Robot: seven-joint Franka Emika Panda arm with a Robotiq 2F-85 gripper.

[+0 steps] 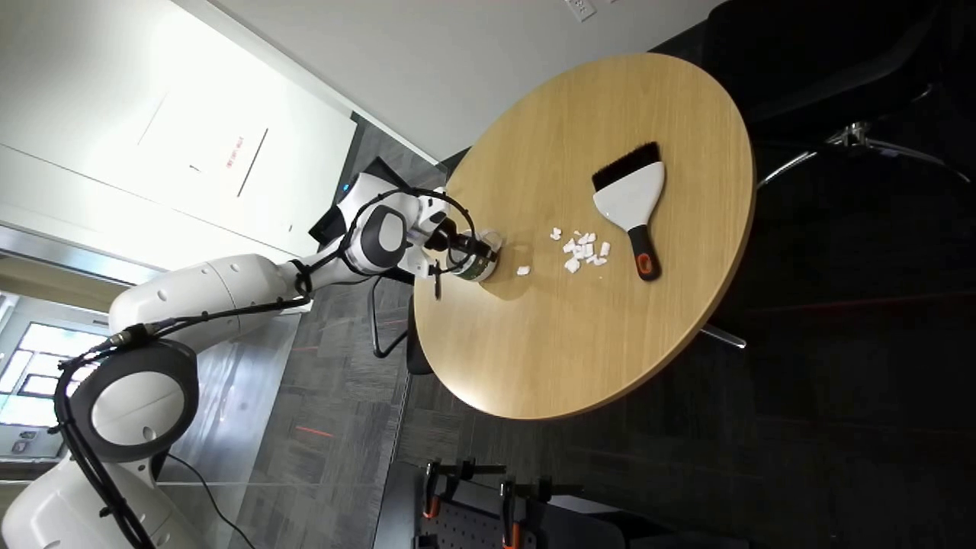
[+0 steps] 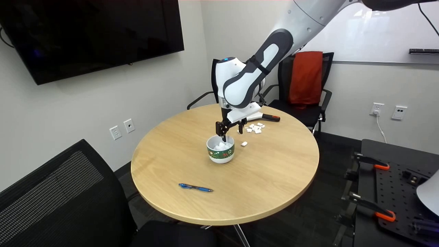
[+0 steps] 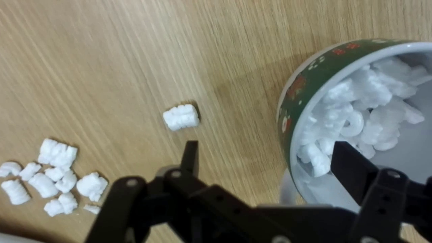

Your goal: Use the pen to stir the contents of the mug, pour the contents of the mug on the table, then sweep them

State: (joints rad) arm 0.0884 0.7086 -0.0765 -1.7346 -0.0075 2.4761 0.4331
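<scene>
Your gripper (image 3: 266,146) straddles the wall of a green floral mug (image 2: 221,155), fingers spread, nothing gripped.

The mug stands upright on the round wooden table (image 2: 260,178); in an exterior view the blue pen (image 2: 195,187) lies at its 7 o'clock, loose white foam pieces (image 2: 254,128) at 2 o'clock. For an apparent rim grasp before pouring, edge toward 3 o'clock in the wrist view to centre the wall, then lower gently; foam (image 3: 384,123) heaped beside your inner finger (image 3: 352,172) could soften the pinch.

Across table (image 2: 271,178) in order: pen (image 2: 196,187), mug (image 2: 220,153), loose bits (image 1: 588,250), brush (image 1: 629,197); more bits (image 3: 371,87) in mug.
</scene>
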